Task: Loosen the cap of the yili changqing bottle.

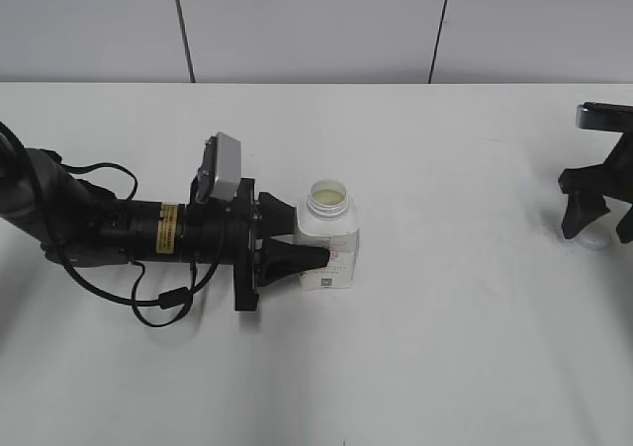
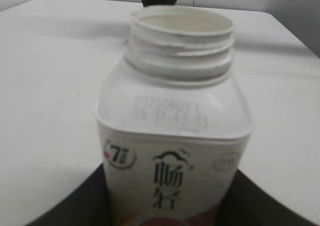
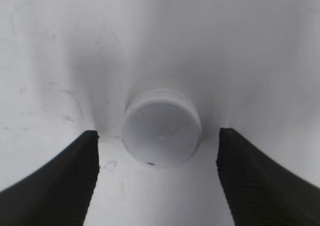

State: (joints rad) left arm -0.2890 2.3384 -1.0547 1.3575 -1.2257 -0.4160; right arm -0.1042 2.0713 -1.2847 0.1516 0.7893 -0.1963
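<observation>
1. The left tool lies low over the white surface on the left side, its arm stretched out sideways with a small grey camera block on top; its dark fingers are clamped on the lower body of the yili changqing bottle.
2. The bottle stands upright between those fingers, at the tip of the left tool, with its label side and a small dark square mark facing the exterior camera.
3. In the left wrist view the bottle fills the picture: the wide threaded neck is bare and open, a printed date code runs across the shoulder, and dark characters sit on the label above a pink-red patch; the black fingers show at both lower corners, hugging its sides.
4. Far to the right, well apart from the bottle, the right tool hangs just above the surface with its fingers spread apart.
5. The cap rests on the surface between the right tool's two black ribbed fingers, touching neither; in the exterior view only a sliver of the cap peeks out below that tool
</observation>
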